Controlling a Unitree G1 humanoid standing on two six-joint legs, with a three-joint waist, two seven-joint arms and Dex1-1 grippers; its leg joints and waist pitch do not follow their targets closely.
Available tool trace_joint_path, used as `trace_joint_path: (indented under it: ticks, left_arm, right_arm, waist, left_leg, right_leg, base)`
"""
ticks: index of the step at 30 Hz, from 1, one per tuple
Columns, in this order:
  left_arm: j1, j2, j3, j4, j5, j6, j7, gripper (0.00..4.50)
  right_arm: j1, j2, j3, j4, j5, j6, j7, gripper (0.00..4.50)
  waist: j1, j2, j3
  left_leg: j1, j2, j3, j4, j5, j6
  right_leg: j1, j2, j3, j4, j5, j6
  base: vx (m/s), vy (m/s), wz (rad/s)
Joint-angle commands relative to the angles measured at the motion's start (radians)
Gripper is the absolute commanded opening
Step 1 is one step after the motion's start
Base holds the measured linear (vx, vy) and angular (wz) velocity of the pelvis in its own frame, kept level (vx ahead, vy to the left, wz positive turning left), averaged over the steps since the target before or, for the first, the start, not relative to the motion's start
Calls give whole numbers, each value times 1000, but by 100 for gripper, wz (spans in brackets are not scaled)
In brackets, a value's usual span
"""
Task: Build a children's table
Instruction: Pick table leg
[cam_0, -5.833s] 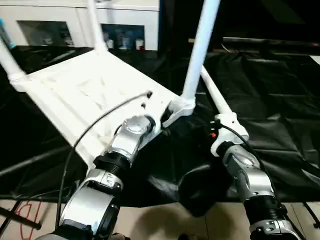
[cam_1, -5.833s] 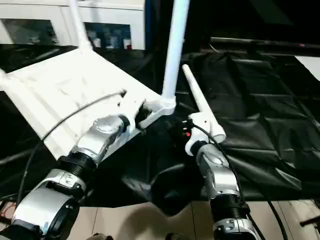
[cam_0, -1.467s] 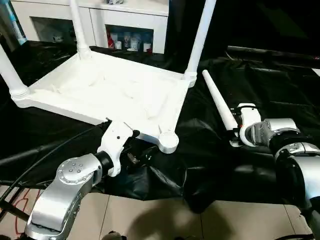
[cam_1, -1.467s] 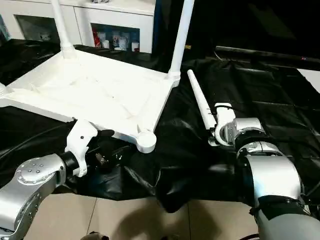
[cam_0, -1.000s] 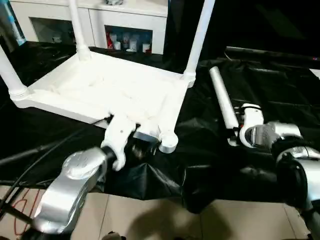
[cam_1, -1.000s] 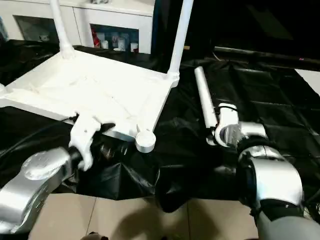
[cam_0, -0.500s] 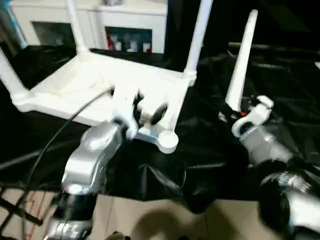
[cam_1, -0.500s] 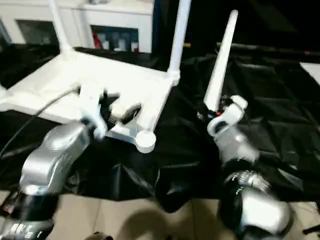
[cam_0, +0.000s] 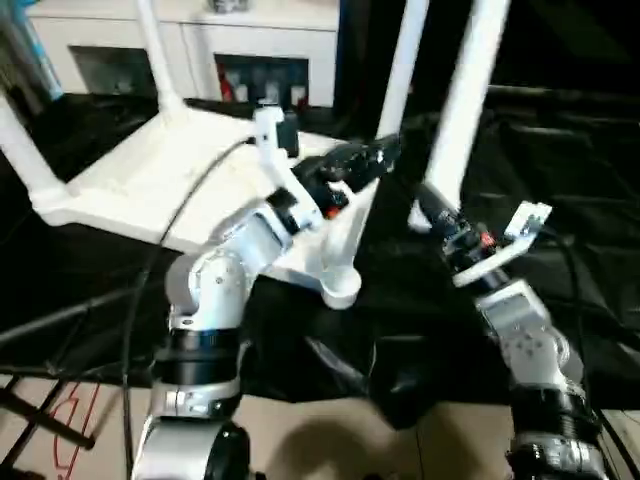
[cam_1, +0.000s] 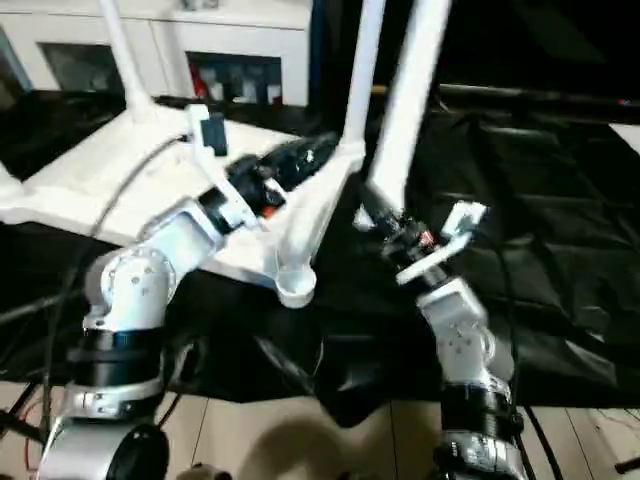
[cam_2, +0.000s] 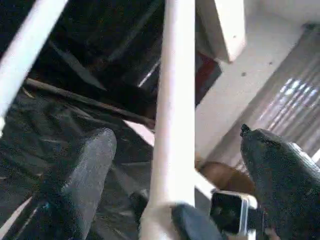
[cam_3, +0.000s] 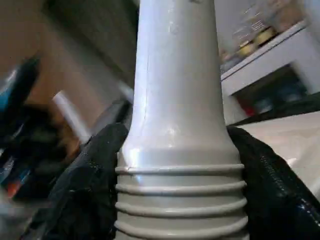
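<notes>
The children's table top lies upside down on black cloth, ribbed underside up. Three white legs stand in its corner sockets; the back right one is nearest my arms. The near right socket holds no leg. My right gripper is shut on the ribbed end of the fourth leg, which it holds upright to the right of the top. In the right wrist view the black fingers clasp that leg. My left gripper hovers open over the top's right edge, its fingers spread.
A white cabinet with glass doors stands behind the table. Crumpled black cloth covers the work surface to the right. A black cable runs along my left arm. Tan floor lies below the cloth's front edge.
My right gripper has swung the fourth leg from lying on the cloth to upright. My left arm rose from low by the top's near edge to above the top's right side.
</notes>
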Motion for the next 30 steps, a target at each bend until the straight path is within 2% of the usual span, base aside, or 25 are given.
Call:
trace_joint_path:
  ticks: [1, 3, 5, 7, 10, 12, 14, 19, 20, 23, 25, 28, 30]
  left_arm:
    - [-37, -12, 4, 16, -32, 30, -4, 450]
    - [-46, -27, -1, 38, -46, 48, -2, 450]
    - [-46, -47, 1, 60, -59, 58, 17, 450]
    - [-48, -54, 7, 70, -68, 67, 27, 450]
    - [-53, -51, 2, 106, -35, 62, 60, 450]
    - [-61, -50, 12, 135, -18, 50, 92, 450]
    - [-72, -52, 32, 155, -21, 42, 118, 450]
    - [-87, -54, 69, 163, -63, 38, 123, 450]
    - [-86, -52, 67, 160, -65, 41, 123, 423]
    - [-82, -49, 59, 156, -59, 39, 120, 412]
    - [-81, -47, 50, 156, -51, 30, 114, 380]
    - [-76, -42, 26, 148, -33, 11, 93, 374]
    - [-74, -41, 17, 145, -22, -3, 91, 352]
  right_arm:
    - [7, -1, 44, -63, -9, 34, 17, 276]
    - [15, 0, 87, -82, -36, 49, 31, 276]
    - [26, -8, 133, -97, -55, 60, 42, 276]
    - [32, -14, 158, -99, -73, 52, 46, 276]
    - [44, -26, 198, -112, -87, 51, 61, 276]
    - [46, -29, 214, -121, -96, 51, 59, 276]
    - [45, -30, 223, -119, -111, 44, 53, 276]
    - [35, -30, 229, -95, -137, 22, 29, 276]
    - [36, -35, 232, -96, -137, 21, 30, 276]
    - [37, -39, 232, -95, -138, 20, 30, 276]
    - [36, -44, 233, -92, -142, 18, 30, 276]
    - [33, -49, 233, -87, -151, 14, 33, 276]
    - [31, -50, 234, -83, -156, 9, 28, 276]
  waist:
    - [3, -13, -73]
    - [8, -8, -73]
    - [9, -14, -70]
    - [14, -10, -72]
    - [14, -14, -72]
    - [17, -13, -73]
    - [16, -12, -74]
    - [17, -15, -75]
    - [17, -16, -75]
    - [17, -14, -76]
    - [17, -14, -75]
    - [16, -14, -73]
    - [16, -14, -72]
  left_leg:
    - [19, 17, -13, -68, -272, 30]
    - [19, 18, -16, -71, -265, 25]
    - [19, 20, -15, -73, -276, 21]
    - [18, 19, -16, -73, -269, 19]
    - [15, 18, -16, -73, -260, 22]
    - [17, 19, -15, -72, -253, 22]
    - [12, 19, -17, -73, -236, 25]
    - [12, 19, -15, -71, -223, 29]
    - [13, 20, -14, -71, -219, 32]
    - [12, 22, -14, -71, -205, 37]
    - [13, 21, -13, -71, -204, 41]
    - [13, 21, -13, -72, -221, 35]
    - [14, 21, -14, -73, -231, 30]
  right_leg:
    - [50, -47, 35, -103, -455, -100]
    - [51, -48, 35, -102, -455, -96]
    - [51, -49, 36, -106, -460, -89]
    - [51, -51, 37, -104, -454, -84]
    - [54, -51, 38, -104, -440, -79]
    - [53, -51, 40, -103, -425, -80]
    - [57, -50, 39, -97, -400, -83]
    - [57, -54, 40, -95, -379, -102]
    - [57, -53, 41, -93, -368, -108]
    - [59, -52, 42, -88, -332, -122]
    - [59, -52, 42, -87, -320, -131]
    - [59, -53, 42, -92, -356, -121]
    - [59, -54, 42, -95, -379, -112]
  base:
    - [0, 0, 0]
    - [0, 0, 0]
    - [0, 0, 0]
    - [0, 0, 0]
    - [0, 0, 0]
    - [0, 0, 0]
    - [0, 0, 0]
    - [0, 0, 0]
    - [0, 0, 0]
    - [0, 0, 0]
    - [0, 0, 0]
    - [0, 0, 0]
    - [0, 0, 0]
